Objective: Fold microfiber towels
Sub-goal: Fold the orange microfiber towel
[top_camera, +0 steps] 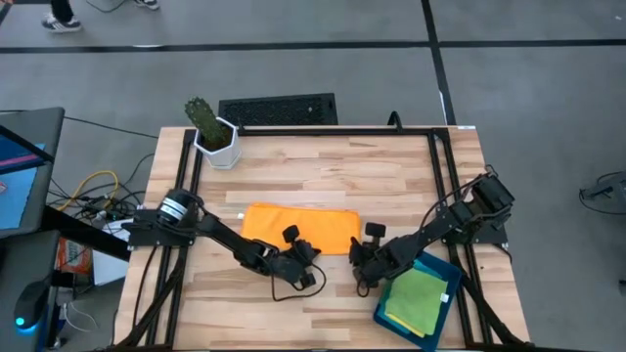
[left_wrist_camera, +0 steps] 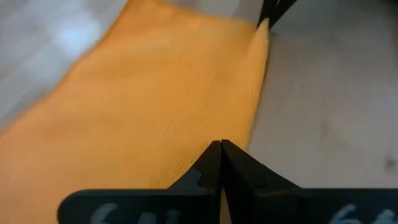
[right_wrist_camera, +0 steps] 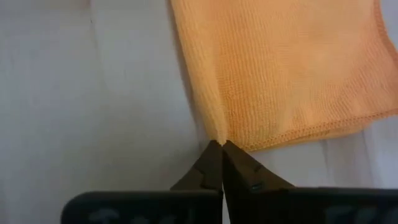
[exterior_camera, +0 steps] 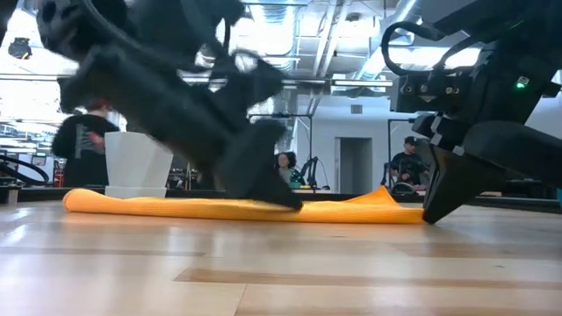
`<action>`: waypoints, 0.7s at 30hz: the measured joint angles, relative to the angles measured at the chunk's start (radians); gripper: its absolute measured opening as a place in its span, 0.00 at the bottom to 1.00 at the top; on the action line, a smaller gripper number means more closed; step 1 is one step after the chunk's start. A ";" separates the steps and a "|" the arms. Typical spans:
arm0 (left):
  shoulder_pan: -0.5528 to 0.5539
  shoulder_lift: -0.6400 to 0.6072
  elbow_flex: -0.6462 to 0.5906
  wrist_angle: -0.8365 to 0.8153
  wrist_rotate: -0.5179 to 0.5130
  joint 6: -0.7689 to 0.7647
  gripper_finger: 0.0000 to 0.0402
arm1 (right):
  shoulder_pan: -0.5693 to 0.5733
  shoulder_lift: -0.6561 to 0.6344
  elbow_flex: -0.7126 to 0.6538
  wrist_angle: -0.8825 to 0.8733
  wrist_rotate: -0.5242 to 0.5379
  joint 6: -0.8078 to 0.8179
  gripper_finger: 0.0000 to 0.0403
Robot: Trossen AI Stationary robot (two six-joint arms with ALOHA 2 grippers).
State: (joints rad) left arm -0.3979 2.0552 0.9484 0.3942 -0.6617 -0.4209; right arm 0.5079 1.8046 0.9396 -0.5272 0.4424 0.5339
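Observation:
An orange microfiber towel [top_camera: 293, 225] lies folded into a long flat rectangle at the middle of the table. My left gripper [left_wrist_camera: 221, 146] is shut and stands on the towel's near edge, a little right of its middle, pointing along that edge toward the table's right. My right gripper [right_wrist_camera: 221, 144] is shut on the towel's near right corner. In the low view the left fingertips [exterior_camera: 285, 200] rest on the cloth and the right fingertips [exterior_camera: 430, 215] stand at its right end. My left gripper presses its shut fingers down on the towel's near edge [left_wrist_camera: 239, 140], slanting down from the table's left. Whether any cloth is between the fingers I cannot tell. The towel lies flat under them. My right gripper pinches the towel's near right corner [right_wrist_camera: 217, 127] between its two fingers, coming steeply from above. The cloth [exterior_camera: 386, 195] is drawn into a small ridge at the fingers. The rest of the towel lies on the table.
A dark teal tray [top_camera: 435, 328] with a green towel [top_camera: 416, 298] in it sits at the near right corner, close to my right arm. A white pot with a cactus [top_camera: 215, 137] stands at the far left, and a keyboard [top_camera: 279, 110] lies beyond the far edge. People [exterior_camera: 83, 145] are in the room behind.

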 joint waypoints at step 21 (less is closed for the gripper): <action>-0.014 -0.023 -0.002 -0.120 -0.006 -0.067 0.00 | -0.063 0.002 0.187 -0.024 0.033 -0.179 0.03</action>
State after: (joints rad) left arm -0.4114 2.0324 0.9469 0.2744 -0.6680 -0.4876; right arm 0.4453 1.8061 1.1270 -0.5513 0.4752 0.3552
